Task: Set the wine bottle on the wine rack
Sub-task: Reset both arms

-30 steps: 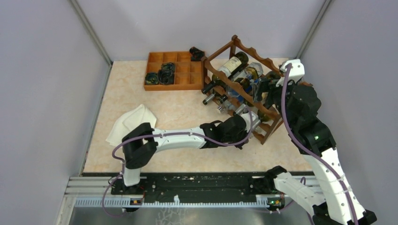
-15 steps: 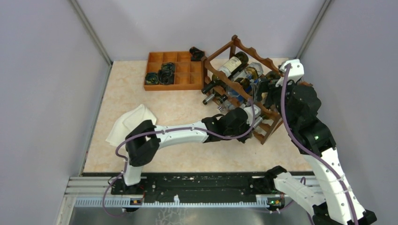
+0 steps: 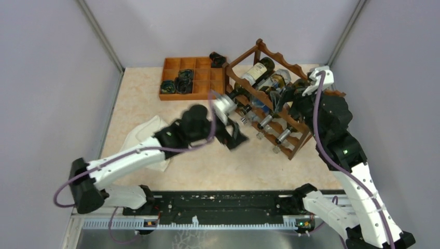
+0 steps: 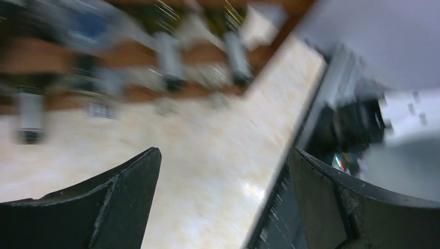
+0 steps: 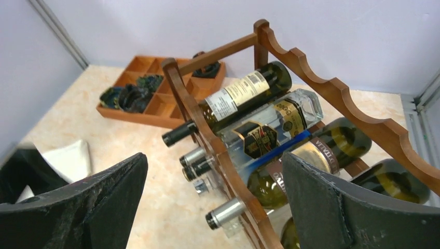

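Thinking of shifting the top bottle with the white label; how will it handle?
The top bottle looks like smooth glass, so probably slippery and breakable. It lies on its side in the scallops of the rack, so it likely won't roll sideways but might slide lengthwise.

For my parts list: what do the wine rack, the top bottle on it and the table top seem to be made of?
Wine rack: likely wood, reddish-brown stain, slight sheen on the scalloped rails.
Top bottle: dark green glass, glossy with highlights, pale paper label.
Table top: beige marbled pattern, smooth; stone or printed laminate, the look leaves it open.
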`<state>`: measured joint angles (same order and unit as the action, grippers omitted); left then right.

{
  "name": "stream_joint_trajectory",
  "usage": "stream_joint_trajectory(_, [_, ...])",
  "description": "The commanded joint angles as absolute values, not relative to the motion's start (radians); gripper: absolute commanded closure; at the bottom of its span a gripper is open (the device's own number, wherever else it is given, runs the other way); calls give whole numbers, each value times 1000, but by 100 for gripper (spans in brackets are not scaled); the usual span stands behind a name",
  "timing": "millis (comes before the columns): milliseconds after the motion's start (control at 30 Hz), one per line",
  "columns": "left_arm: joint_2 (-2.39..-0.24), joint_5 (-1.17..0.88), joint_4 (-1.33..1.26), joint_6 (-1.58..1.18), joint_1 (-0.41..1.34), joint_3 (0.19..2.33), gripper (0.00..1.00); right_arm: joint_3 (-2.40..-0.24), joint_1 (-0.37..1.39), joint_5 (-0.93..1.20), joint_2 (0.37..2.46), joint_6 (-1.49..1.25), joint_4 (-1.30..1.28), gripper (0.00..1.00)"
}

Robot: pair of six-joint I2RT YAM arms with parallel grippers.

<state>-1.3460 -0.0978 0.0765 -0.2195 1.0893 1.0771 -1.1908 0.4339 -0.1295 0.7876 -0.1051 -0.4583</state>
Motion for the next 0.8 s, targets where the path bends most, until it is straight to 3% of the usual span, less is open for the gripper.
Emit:
stream_joint_trajectory(0, [-1193, -194, 61, -265, 789, 1101, 2, -1212, 435, -168, 785, -204, -295, 1])
stream_joint_trajectory(133, [-1089, -233, 136, -241, 580, 1267, 2, -1252, 435, -162, 813, -230, -202, 2])
stream_joint_trajectory(400, [-1004, -189, 252, -201, 569, 1412, 2, -1250, 435, -358, 800, -336, -112, 1])
stream_joint_trajectory(767, [-896, -102, 285, -189, 570, 1378, 2, -1250, 435, -367, 773, -311, -44, 2])
